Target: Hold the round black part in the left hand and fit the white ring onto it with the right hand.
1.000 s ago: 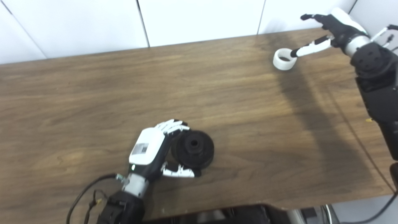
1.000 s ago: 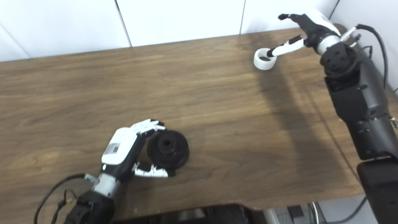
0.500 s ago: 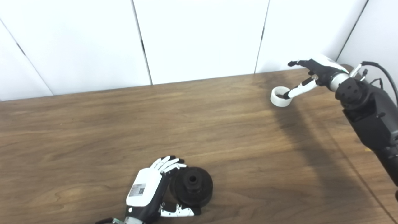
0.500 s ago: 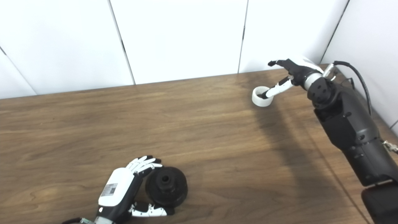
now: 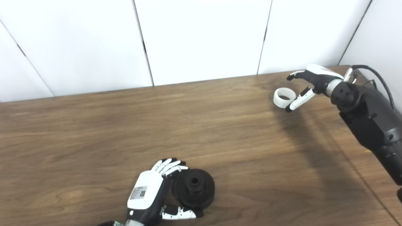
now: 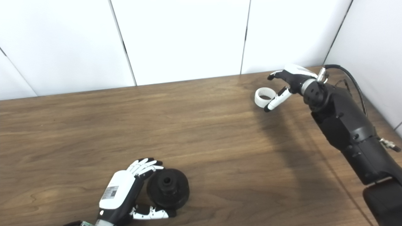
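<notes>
The round black part [image 5: 194, 188] rests on the wooden table [image 5: 94, 131] near its front edge. My left hand [image 5: 150, 192] is wrapped around the part's left side, with its fingers [image 5: 169, 164] on the far rim and its thumb [image 5: 180, 215] along the near rim. The white ring [image 5: 282, 97] lies flat at the table's far right. My right hand [image 6: 287, 83] hovers just right of the ring and is open. Its fingers reach over the ring's far side, and its thumb [image 6: 274, 102] sits against the ring's near right edge.
White wall panels [image 5: 201, 37] stand directly behind the table, and a side wall [image 6: 370, 47] closes in on the right. A black cable [image 6: 351, 81] runs along my right forearm. Bare wood lies between the two hands.
The camera tilted up a second ago. Since then my right hand has turned, and its thumb has come from over the ring's hole to the ring's near right side. The ring, left hand and black part have not moved.
</notes>
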Controlling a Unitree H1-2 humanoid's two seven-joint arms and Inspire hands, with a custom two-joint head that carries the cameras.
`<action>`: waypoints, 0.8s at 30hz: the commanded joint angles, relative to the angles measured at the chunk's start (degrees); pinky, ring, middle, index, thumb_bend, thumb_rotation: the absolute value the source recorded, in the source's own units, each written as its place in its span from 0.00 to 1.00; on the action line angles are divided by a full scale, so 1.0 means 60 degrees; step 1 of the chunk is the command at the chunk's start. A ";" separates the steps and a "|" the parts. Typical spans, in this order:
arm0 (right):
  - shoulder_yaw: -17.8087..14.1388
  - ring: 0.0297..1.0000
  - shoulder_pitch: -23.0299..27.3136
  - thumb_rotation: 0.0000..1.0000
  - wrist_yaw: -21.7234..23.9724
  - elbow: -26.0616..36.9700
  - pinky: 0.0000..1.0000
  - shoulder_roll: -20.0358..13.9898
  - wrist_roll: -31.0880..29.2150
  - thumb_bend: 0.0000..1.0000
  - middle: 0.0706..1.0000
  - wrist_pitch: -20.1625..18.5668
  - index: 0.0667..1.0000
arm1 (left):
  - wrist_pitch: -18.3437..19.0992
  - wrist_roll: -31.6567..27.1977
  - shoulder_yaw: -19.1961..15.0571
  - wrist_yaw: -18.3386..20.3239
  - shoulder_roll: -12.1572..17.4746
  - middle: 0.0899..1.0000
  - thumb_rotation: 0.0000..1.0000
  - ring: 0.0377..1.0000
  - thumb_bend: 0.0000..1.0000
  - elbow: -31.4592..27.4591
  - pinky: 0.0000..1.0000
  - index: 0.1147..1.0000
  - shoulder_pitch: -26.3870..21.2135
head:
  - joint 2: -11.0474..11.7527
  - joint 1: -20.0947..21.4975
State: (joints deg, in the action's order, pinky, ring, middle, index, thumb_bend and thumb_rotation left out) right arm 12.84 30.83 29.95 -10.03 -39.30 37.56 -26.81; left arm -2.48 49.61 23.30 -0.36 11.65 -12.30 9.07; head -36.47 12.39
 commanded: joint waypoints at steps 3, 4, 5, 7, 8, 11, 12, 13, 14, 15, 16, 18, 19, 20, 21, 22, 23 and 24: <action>0.0015 1.00 0.0673 0.25 -0.0001 -0.0091 0.98 -0.0234 0.0215 0.91 0.95 0.0027 0.87 | 0.0147 0.0287 0.0062 0.0269 0.0301 0.82 0.06 0.89 0.52 0.0414 0.91 0.42 0.0260 | -0.0040 -0.0031; 0.0078 1.00 0.0698 0.26 -0.0009 -0.0169 0.98 -0.0240 0.0223 0.91 0.95 0.0066 0.87 | 0.0143 0.0270 0.0062 0.0270 0.0295 0.82 0.06 0.89 0.52 0.0404 0.91 0.42 0.0266 | -0.0032 -0.0041; 0.0124 1.00 0.0720 0.26 -0.0035 -0.0243 0.98 -0.0236 0.0216 0.91 0.95 0.0102 0.87 | 0.0126 0.0260 0.0064 0.0260 0.0296 0.82 0.06 0.89 0.52 0.0402 0.92 0.42 0.0268 | -0.0032 -0.0041; 0.0171 1.00 0.0750 0.26 -0.0144 -0.0389 0.99 -0.0209 0.0179 0.91 0.95 0.0172 0.87 | 0.0113 0.0256 0.0070 0.0228 0.0286 0.82 0.06 0.89 0.52 0.0416 0.92 0.42 0.0277 | 0.0035 -0.0037; 0.0178 1.00 0.0762 0.26 -0.0206 -0.0456 0.99 -0.0190 0.0157 0.91 0.94 0.0197 0.87 | 0.0116 0.0259 0.0074 0.0216 0.0280 0.82 0.06 0.89 0.52 0.0428 0.92 0.42 0.0284 | 0.0035 -0.0037; 0.0181 1.00 0.0799 0.26 -0.0377 -0.0633 1.00 -0.0145 0.0124 0.90 0.95 0.0299 0.87 | 0.0129 0.0304 0.0095 0.0185 0.0268 0.82 0.06 0.89 0.52 0.0451 0.92 0.42 0.0305 | 0.0062 -0.0049; 0.0180 1.00 0.0805 0.26 -0.0417 -0.0666 1.00 -0.0136 0.0115 0.90 0.95 0.0312 0.87 | 0.0151 0.0312 0.0102 0.0191 0.0265 0.82 0.06 0.89 0.52 0.0448 0.92 0.42 0.0321 | 0.0121 -0.0005; 0.0183 1.00 0.0817 0.26 -0.0441 -0.0692 1.00 -0.0127 0.0107 0.90 0.95 0.0311 0.87 | 0.0158 0.0313 0.0110 0.0179 0.0265 0.82 0.07 0.89 0.52 0.0457 0.93 0.42 0.0332 | 0.0121 -0.0005; 0.0217 1.00 0.0853 0.26 -0.0466 -0.0757 1.00 -0.0118 0.0134 0.90 0.95 0.0314 0.87 | 0.0179 0.0313 0.0114 0.0176 0.0262 0.82 0.07 0.89 0.52 0.0465 0.92 0.42 0.0343 | 0.0121 -0.0005; 0.0240 1.00 0.0879 0.26 -0.0488 -0.0807 1.00 -0.0108 0.0151 0.90 0.95 0.0312 0.87 | 0.0177 0.0309 0.0121 0.0154 0.0259 0.82 0.07 0.89 0.52 0.0466 0.91 0.42 0.0363 | 0.0139 0.0009; 0.0264 1.00 0.0911 0.26 -0.0524 -0.0873 0.99 -0.0094 0.0159 0.89 0.95 0.0327 0.87 | 0.0179 0.0307 0.0128 0.0150 0.0260 0.82 0.07 0.89 0.52 0.0463 0.90 0.42 0.0376 | 0.0139 0.0009; 0.0274 1.00 0.0941 0.26 -0.0589 -0.0955 1.00 -0.0076 0.0133 0.89 0.94 0.0356 0.87 | 0.0166 0.0296 0.0138 0.0130 0.0258 0.82 0.07 0.89 0.52 0.0447 0.91 0.42 0.0402 | 0.0143 -0.0024; 0.0277 1.00 0.0966 0.26 -0.0624 -0.1013 1.00 -0.0060 0.0115 0.89 0.94 0.0374 0.87 | 0.0184 0.0307 0.0142 0.0137 0.0254 0.82 0.07 0.90 0.52 0.0427 0.91 0.42 0.0414 | 0.0128 -0.0039; 0.0292 1.00 0.0997 0.26 -0.0653 -0.1078 1.00 -0.0044 0.0112 0.89 0.94 0.0386 0.87 | 0.0186 0.0304 0.0143 0.0133 0.0252 0.82 0.07 0.90 0.52 0.0418 0.92 0.42 0.0421 | 0.0128 -0.0039; 0.0306 1.00 0.1019 0.26 -0.0672 -0.1123 1.00 -0.0034 0.0111 0.89 0.94 0.0395 0.87 | 0.0188 0.0301 0.0144 0.0131 0.0251 0.82 0.07 0.90 0.52 0.0413 0.92 0.42 0.0425 | 0.0128 -0.0039; 0.0322 1.00 0.1054 0.27 -0.0708 -0.1197 1.00 -0.0018 0.0120 0.89 0.94 0.0411 0.87 | 0.0207 0.0308 0.0146 0.0152 0.0253 0.82 0.07 0.90 0.52 0.0377 0.92 0.42 0.0439 | 0.0099 -0.0042; 0.0323 1.00 0.1083 0.27 -0.0772 -0.1281 1.00 0.0005 0.0121 0.89 0.94 0.0445 0.87 | 0.0219 0.0316 0.0147 0.0159 0.0254 0.82 0.07 0.89 0.52 0.0361 0.92 0.42 0.0449 | 0.0099 -0.0042; 0.0322 1.00 0.1101 0.27 -0.0821 -0.1340 1.00 0.0021 0.0118 0.88 0.94 0.0473 0.86 | 0.0228 0.0323 0.0148 0.0165 0.0253 0.82 0.07 0.89 0.52 0.0350 0.92 0.42 0.0457 | 0.0099 -0.0042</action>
State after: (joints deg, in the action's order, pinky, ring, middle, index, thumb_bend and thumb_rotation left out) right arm 15.28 33.67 27.01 -18.81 -38.20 37.89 -25.20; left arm -2.61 49.35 23.38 -1.80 11.67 -12.04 9.70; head -35.86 12.22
